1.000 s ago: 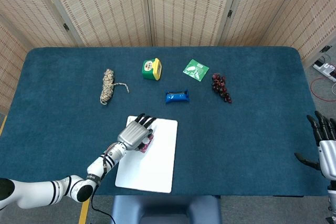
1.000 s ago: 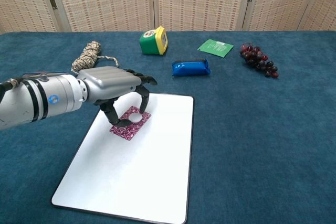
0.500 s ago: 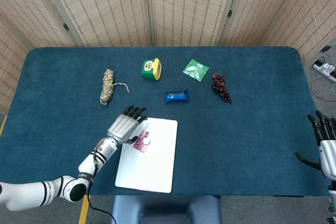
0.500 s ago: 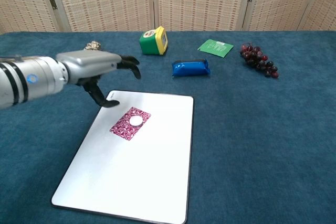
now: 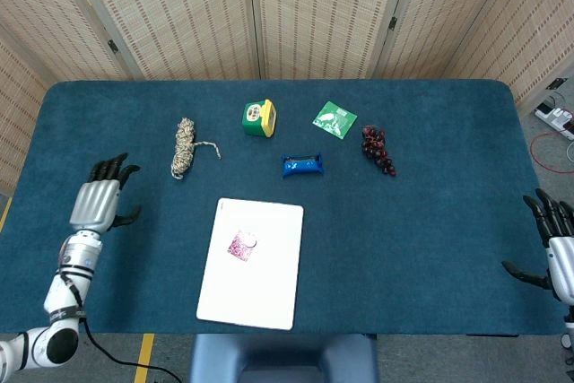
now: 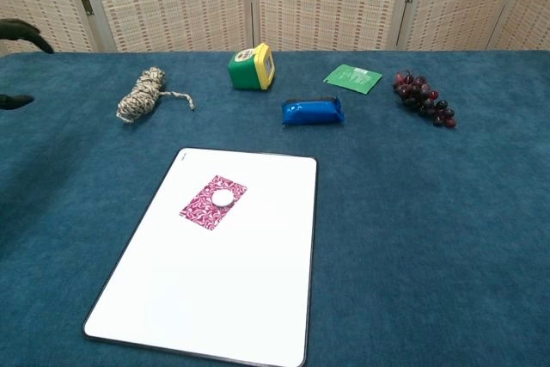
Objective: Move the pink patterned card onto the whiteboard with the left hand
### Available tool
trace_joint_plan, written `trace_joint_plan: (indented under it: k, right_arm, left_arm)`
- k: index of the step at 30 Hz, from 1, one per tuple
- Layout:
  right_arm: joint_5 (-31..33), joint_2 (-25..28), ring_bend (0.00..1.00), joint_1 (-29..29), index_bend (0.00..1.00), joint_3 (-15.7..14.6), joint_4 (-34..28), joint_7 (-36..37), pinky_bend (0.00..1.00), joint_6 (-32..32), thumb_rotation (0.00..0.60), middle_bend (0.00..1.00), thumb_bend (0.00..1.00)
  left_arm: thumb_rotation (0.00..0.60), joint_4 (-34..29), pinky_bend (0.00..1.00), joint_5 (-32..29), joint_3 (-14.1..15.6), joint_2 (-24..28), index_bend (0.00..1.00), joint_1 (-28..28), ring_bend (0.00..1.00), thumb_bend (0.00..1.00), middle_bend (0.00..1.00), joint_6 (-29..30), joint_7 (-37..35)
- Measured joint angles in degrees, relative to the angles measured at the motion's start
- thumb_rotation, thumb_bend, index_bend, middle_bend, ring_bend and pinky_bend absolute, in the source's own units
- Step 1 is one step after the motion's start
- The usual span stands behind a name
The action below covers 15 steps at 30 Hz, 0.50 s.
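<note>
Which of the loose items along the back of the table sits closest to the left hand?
The rope bundle, leftmost in the row. The left hand is open at the table's left edge; the other items lie further right.

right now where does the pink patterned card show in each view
Head view: the pink patterned card lies low and left of centre, on the upper part of the whiteboard.
Chest view: the pink patterned card lies left of centre, on the whiteboard's upper left part.
Shared landmark: the blue packet, beyond the whiteboard's far edge in both views.

Woven folding screens (image 5: 269, 15), possibly rattan
</note>
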Motion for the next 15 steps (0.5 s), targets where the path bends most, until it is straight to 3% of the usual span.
trace_joint_plan:
  k: [8,15]
  right_arm:
    - [-0.40,0.35,0.05,-0.11,0.00,-0.52,0.03,4.37,0.00,-0.42,0.600,0.00,0.11]
    - [-0.62,0.18,0.05,-1.39,0.00,-1.34,-0.52,6.09,0.00,0.71,0.600,0.00,0.11]
  left_arm:
    - [0.600,-2.71,0.00,6.53,5.34,2.40,0.21,9.86,0.00,0.40,0.06,10.17,-2.12]
    - [0.600,-4.53,0.00,16.30,8.86,2.96,0.21,16.42,0.00,0.40,0.06,18.93,-3.21]
